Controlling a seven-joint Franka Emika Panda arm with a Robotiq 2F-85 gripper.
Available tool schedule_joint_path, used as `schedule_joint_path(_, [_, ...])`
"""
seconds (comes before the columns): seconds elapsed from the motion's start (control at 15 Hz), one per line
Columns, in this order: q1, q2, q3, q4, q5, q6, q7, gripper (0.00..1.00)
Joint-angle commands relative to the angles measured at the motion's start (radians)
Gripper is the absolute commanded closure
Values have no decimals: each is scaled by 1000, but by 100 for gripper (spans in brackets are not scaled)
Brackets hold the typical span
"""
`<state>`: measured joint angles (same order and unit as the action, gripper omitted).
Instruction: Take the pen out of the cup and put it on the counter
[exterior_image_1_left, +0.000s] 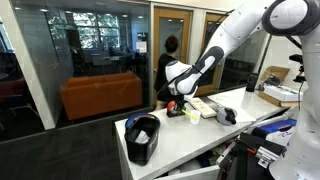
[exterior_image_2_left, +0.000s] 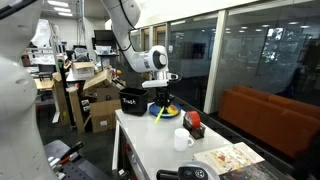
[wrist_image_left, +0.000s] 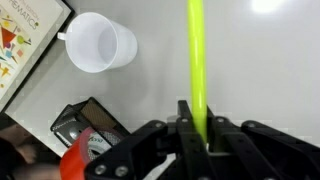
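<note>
My gripper (wrist_image_left: 198, 118) is shut on the pen (wrist_image_left: 195, 55), a thin yellow-green stick that points away from the jaws over the white counter (wrist_image_left: 265, 60). In both exterior views the gripper (exterior_image_1_left: 178, 93) (exterior_image_2_left: 160, 94) hangs well above the counter. The pen (exterior_image_2_left: 157, 109) slants down beside the white mug. Its tip is not inside the mug. The mug shows in the wrist view.
A large black bin (exterior_image_1_left: 142, 138) (exterior_image_2_left: 133, 100) stands at one end of the counter. A white mug (wrist_image_left: 100, 45) (exterior_image_2_left: 183, 139), a dark box with a red part (wrist_image_left: 85, 138) (exterior_image_2_left: 192, 124) and printed paper (exterior_image_2_left: 232, 160) (wrist_image_left: 18, 45) lie on the counter.
</note>
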<state>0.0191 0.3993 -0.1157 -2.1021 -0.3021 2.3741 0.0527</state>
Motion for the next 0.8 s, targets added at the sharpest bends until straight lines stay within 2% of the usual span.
schedule_joint_path(0.0, [-27, 57, 26, 49, 38, -14, -56, 97])
schedule_joint_path(0.73, [-47, 148, 23, 71, 85, 11, -71, 97])
